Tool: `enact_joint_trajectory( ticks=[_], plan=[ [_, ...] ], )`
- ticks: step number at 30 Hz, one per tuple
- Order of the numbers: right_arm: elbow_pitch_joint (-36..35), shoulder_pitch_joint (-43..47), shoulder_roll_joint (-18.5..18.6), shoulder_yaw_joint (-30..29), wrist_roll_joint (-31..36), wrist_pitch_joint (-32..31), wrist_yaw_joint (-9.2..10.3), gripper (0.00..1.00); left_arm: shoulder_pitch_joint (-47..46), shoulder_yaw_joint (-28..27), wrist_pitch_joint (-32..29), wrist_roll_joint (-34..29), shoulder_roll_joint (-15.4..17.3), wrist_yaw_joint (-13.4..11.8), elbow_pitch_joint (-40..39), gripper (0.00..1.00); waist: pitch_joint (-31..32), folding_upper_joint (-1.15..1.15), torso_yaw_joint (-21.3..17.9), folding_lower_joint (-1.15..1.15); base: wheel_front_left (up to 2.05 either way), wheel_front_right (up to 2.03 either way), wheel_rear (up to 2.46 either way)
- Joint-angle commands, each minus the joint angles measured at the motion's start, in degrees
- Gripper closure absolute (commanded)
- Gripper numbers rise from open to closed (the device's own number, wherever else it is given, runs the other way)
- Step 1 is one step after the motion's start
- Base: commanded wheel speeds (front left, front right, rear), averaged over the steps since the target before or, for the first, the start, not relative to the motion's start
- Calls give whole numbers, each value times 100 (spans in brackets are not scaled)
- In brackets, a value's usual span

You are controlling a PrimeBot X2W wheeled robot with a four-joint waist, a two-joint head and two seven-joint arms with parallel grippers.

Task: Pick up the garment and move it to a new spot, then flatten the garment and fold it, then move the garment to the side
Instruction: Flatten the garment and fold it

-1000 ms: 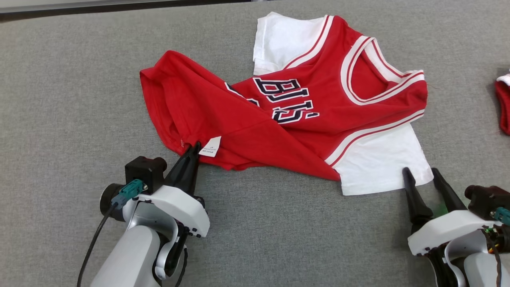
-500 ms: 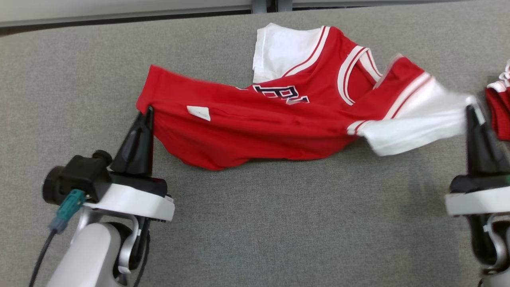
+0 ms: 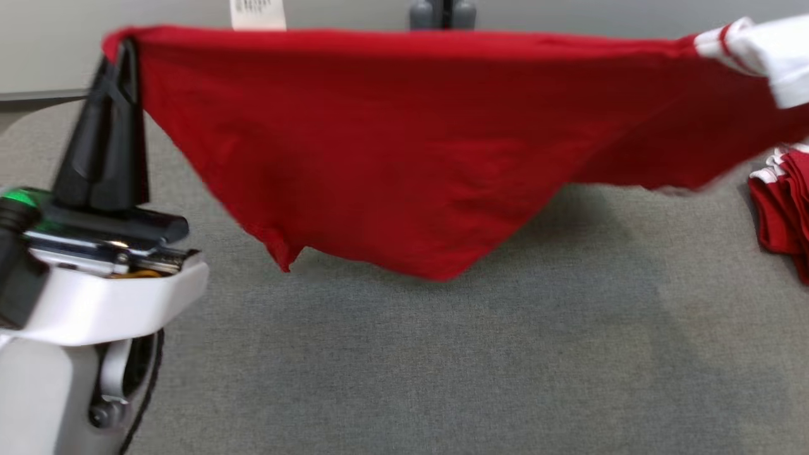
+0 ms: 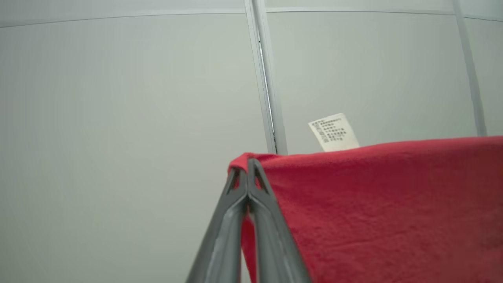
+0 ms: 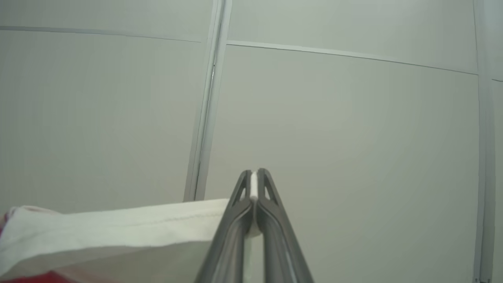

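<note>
The left claw [image 3: 122, 54] pinches a hem corner of the red jersey [image 3: 379, 151] and the right claw [image 5: 254, 177] pinches its white sleeve [image 5: 118, 226], holding it stretched above the desk [image 3: 442, 366]. Both grips look shallow: excess spreading tension may pull an edge free.

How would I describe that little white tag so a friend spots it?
Find the big red garment stretched in the air above the grey table. Along its top edge, near the left gripper, a care label stands up: small, white, printed, unlike the plain white sleeve at the far end.
</note>
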State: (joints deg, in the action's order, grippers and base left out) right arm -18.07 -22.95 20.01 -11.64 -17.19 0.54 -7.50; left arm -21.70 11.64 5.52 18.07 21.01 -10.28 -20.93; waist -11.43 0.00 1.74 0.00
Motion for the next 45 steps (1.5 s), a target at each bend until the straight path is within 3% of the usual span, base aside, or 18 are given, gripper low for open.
enact_joint_trajectory(
  ticks=[1,7,12,22,28,36,41,45],
  plan=[
    [-111,-97,60,-63,-5,-71,2,100,-155,-71,-42,-32,68,-43,-143,100,102,0,50,0,0,0,0],
    [-540,-346,107,-188,-16,-430,2,100,-518,-182,-381,20,240,-11,-590,100,212,0,54,0,0,0,0],
    [-480,-501,124,-85,-95,-557,2,100,-707,-206,-478,174,223,57,-524,100,172,0,22,0,0,0,0],
    [358,-1711,261,538,-526,-493,2,100,-1786,-200,-151,687,-79,405,740,100,-374,0,-21,0,0,0,0],
    [1525,-3373,281,1209,-699,-249,1,100,-3145,-194,302,860,-327,725,2265,100,-803,0,-33,0,0,0,0],
    [3651,-5364,-34,1978,-837,718,1,100,-4656,-314,880,824,-564,1020,4270,100,-1091,0,-118,0,0,0,0],
    [4948,-5978,-253,2503,-995,1117,1,100,-5108,-370,958,689,-695,1229,5356,100,-1240,0,-200,0,0,0,0],
    [5794,-5888,-461,3073,-1213,1227,1,100,-4929,-436,966,581,-839,1385,6096,100,-1370,0,-287,0,0,0,0]
  ],
)
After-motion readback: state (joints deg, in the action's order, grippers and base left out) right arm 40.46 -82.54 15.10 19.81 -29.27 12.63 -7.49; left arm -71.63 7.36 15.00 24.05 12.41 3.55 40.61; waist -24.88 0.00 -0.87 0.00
